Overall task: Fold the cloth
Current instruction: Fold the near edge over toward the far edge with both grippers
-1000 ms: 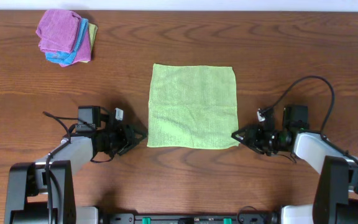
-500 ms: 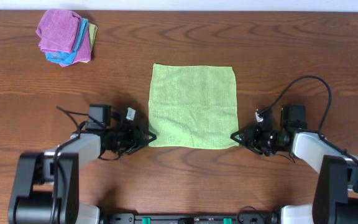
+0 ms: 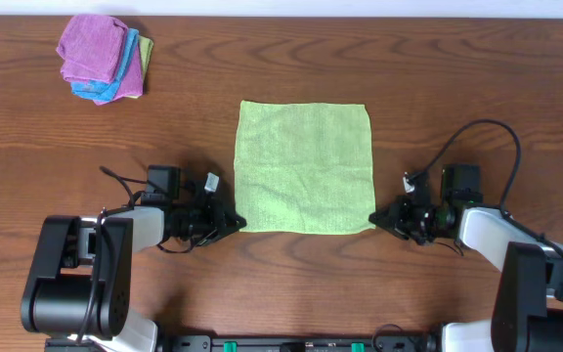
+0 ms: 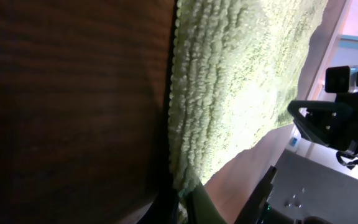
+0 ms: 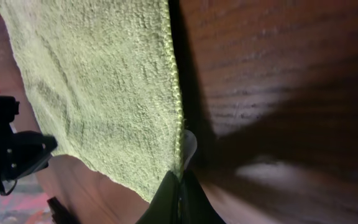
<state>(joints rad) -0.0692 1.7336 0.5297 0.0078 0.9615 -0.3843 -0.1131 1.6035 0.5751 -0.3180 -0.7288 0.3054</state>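
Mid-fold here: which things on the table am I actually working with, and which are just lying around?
In the job: the cloth, lime green, flat mid-table; left gripper and right gripper, each shut on a near corner of it.
Lying about: pile of cloths, purple, blue and green, at the far left of the table.

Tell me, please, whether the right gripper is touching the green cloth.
Touching. The right wrist view shows the right gripper, fingers shut, pinching the corner of the cloth.
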